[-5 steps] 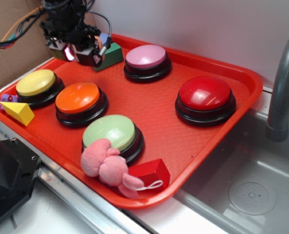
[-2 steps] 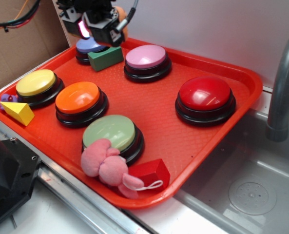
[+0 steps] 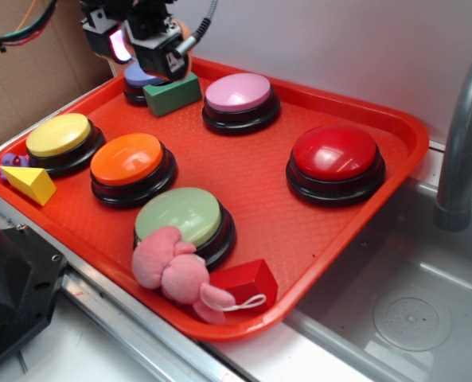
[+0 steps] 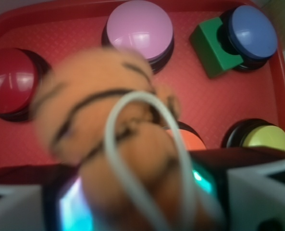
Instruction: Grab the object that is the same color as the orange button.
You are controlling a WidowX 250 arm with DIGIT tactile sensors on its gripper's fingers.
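The orange plush tiger [image 4: 104, 130] with black stripes fills the wrist view, pinched between my gripper's fingers, a white loop hanging in front of it. In the exterior view my gripper [image 3: 152, 36] hangs above the tray's far left corner, over the blue button [image 3: 140, 78], and only a sliver of the tiger [image 3: 185, 30] shows behind it. The orange button [image 3: 130, 161] sits on the red tray [image 3: 267, 215] at mid left, well below and in front of the gripper; its edge [image 4: 188, 139] peeks out beneath the tiger.
On the tray stand yellow [image 3: 59, 137], green [image 3: 181, 216], pink [image 3: 238, 94] and red [image 3: 336, 155] buttons, a green block [image 3: 170, 94], a pink plush [image 3: 172, 270] and a red block [image 3: 243, 282]. A yellow wedge [image 3: 29, 183] lies at the left rim. A sink and faucet [image 3: 462, 143] lie right.
The gripper has risen from the tray's back left with the tiger held, uncovering the blue button, then shifted slightly left.
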